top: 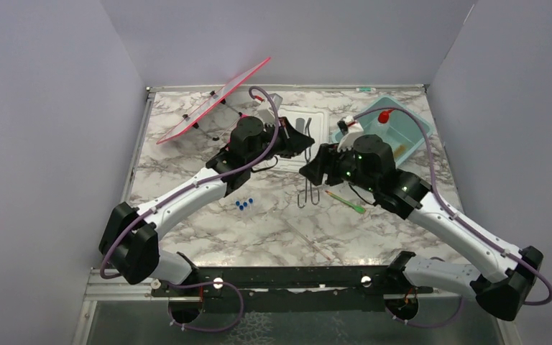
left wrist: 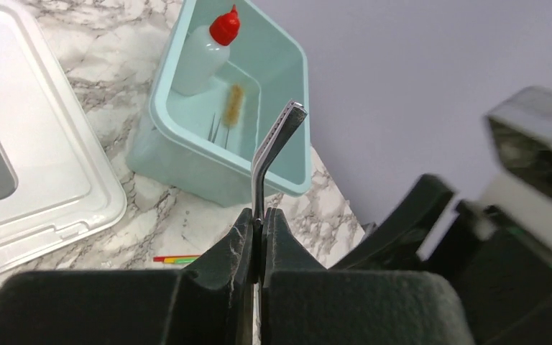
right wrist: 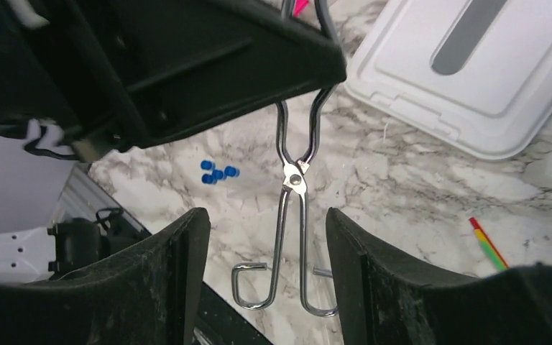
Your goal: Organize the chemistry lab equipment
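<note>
My left gripper [left wrist: 261, 219] is shut on the metal tweezers [left wrist: 273, 151], whose bent tips stick up in front of the teal tub [left wrist: 287, 188]. In the tub lie the white squeeze bottle with a red nozzle [left wrist: 205, 54] and the tan-bristled brush [left wrist: 233, 106]. My right gripper [right wrist: 267, 237] is open by the wire clamp [right wrist: 295, 215], which is up off the marble between its fingers. The blue-capped tubes [top: 244, 205] and the green-tipped stick [top: 346, 201] lie on the table. In the top view the two grippers [top: 309, 140] [top: 315, 167] stand close together at mid-table.
The white rectangular lid [top: 302, 123] lies behind the grippers, left of the tub [top: 410, 144]. A pink sheet on a stand [top: 212, 100] leans at the back left. Grey walls close in three sides. The left arm's body [right wrist: 187, 57] fills the top of the right wrist view.
</note>
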`<state>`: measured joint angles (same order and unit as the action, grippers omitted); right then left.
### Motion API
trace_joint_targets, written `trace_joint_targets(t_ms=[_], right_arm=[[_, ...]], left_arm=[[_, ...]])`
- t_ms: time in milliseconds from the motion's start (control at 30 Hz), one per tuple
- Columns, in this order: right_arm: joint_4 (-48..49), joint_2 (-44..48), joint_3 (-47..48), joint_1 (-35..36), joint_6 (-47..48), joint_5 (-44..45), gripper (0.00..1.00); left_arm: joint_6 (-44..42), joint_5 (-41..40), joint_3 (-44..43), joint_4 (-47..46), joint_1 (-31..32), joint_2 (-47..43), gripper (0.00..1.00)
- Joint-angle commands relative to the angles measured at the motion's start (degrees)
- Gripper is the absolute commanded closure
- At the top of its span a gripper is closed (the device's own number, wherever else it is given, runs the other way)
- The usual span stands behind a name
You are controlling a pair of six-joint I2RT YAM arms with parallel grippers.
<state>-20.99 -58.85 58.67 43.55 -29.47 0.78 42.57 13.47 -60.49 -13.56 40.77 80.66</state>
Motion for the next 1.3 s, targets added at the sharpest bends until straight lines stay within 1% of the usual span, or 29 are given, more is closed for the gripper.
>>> trace_joint_targets(t_ms=[0,100,167,233,300,333,400,467,500,567,633,667,800,833,900,933,967,1033,1100,1267], right_arm=[[3.8,-4.6,-0.3,0.2,0.8,-7.4,0.38],[4.9,-7.6,0.8,0.2,-1.7,-4.8,0.47],[6.0,-8.6,0.8,0.2,-3.7,-2.6,0.58],[7.0,-8.9,0.8,0.2,-5.1,-1.4,0.66],[8.3,-8.4,0.3,0.2,-5.8,-1.0,0.72],[8.7,-7.9,0.0,0.2,-6.0,-0.1,0.73],[9.5,-7.1,-0.7,0.2,-5.8,1.7,0.71],[9.2,-6.8,-0.6,0.2,-5.4,2.6,0.63],[9.2,-6.9,-0.6,0.2,-5.0,2.6,0.60],[8.4,-7.2,-0.2,0.2,-5.0,3.0,0.57],[8.0,-7.5,0.2,0.2,-4.9,2.8,0.57],[8.1,-7.5,0.2,0.2,-5.1,2.8,0.60],[8.8,-7.5,0.3,0.2,-5.7,2.8,0.83],[8.7,-7.4,0.3,0.2,-6.0,3.3,0.88],[8.6,-6.8,0.3,0.2,-6.7,5.1,0.93],[8.1,-6.4,0.3,0.2,-7.0,6.6,0.94],[7.7,-6.0,0.4,0.2,-7.1,8.5,0.94],[6.4,-5.2,0.8,0.2,-7.1,13.0,0.96],[4.1,-4.9,2.2,0.1,-6.9,18.2,0.97],[-5.3,-7.1,9.5,-2.4,-7.1,30.9,0.98]], left_arm=[[-0.1,-1.0,-2.7,-0.7,0.1,-2.7,1.00],[0.1,-0.7,-2.2,-1.0,0.1,-3.3,1.00],[0.1,-0.7,-1.8,-1.1,0.1,-3.8,1.00],[0.1,-0.9,-1.4,-1.0,0.1,-4.2,1.00],[-0.1,-1.4,-1.0,-0.8,0.1,-4.6,1.00],[-0.3,-1.5,-1.0,-0.5,0.1,-4.9,1.00],[-0.8,-2.0,-1.0,0.1,0.1,-5.2,1.00],[-1.1,-2.1,-1.0,0.5,0.1,-5.4,1.00],[-1.2,-2.1,-1.0,0.6,0.1,-5.4,1.00],[-1.2,-2.2,-1.0,0.7,0.1,-5.4,1.00],[-1.3,-2.1,-1.2,1.1,0.1,-5.2,1.00],[-1.4,-2.1,-1.3,1.3,0.1,-5.1,1.00],[-2.0,-2.5,-1.7,1.9,0.1,-4.9,1.00],[-2.2,-3.2,-2.0,2.6,0.1,-5.0,0.94],[-2.9,-5.6,-2.5,4.8,0.1,-5.4,0.64],[-3.4,-6.9,-2.7,5.9,0.1,-5.8,0.53],[-4.2,-8.3,-3.0,6.9,0.1,-6.3,0.43],[-6.2,-10.4,-3.5,8.9,0.1,-7.5,0.31],[-8.9,-12.0,-4.0,10.3,0.1,-8.9,0.25],[-14.5,-13.0,-4.0,14.8,0.1,-12.7,0.25]])
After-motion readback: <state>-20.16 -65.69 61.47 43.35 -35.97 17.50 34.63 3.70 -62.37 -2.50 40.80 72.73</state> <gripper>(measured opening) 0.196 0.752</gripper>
